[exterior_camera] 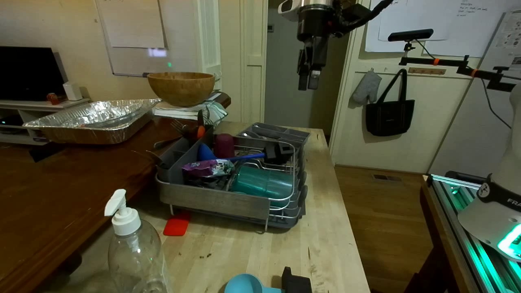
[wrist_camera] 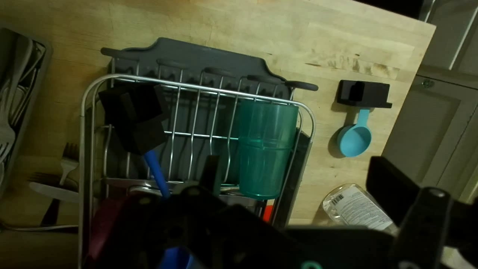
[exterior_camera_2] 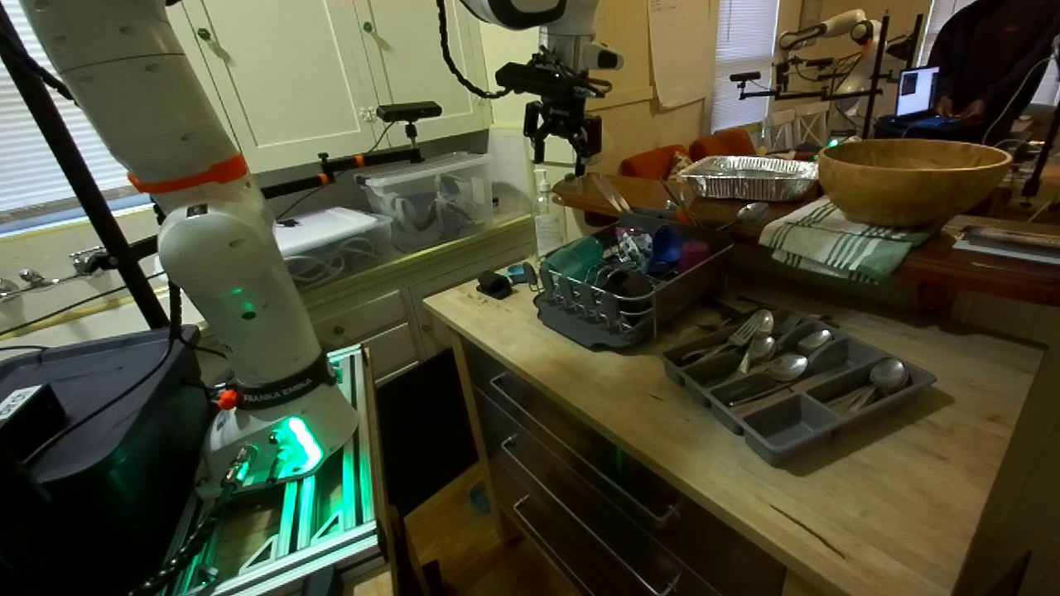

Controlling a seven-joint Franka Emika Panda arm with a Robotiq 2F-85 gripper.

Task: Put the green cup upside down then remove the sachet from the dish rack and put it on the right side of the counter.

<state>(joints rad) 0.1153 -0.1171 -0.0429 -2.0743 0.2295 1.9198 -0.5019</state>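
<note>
Claw [exterior_camera_2: 561,157], wide and holding nothing, well above the dark-grey rectangular wire dish rack [exterior_camera: 215,201].
We find the teal-green plastic cup [wrist_camera: 267,149] lying on its side within; misaligned descent could snag the rack and roll the cup. The black-ended blue utensil [wrist_camera: 157,173], just beside the purple foil sachet [exterior_camera: 208,167], may obstruct our second pickup.

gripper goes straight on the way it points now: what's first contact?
Probably the green cup, lying on its side in the dish rack. Depth is unclear, so part of the rack might be touched first.
</note>
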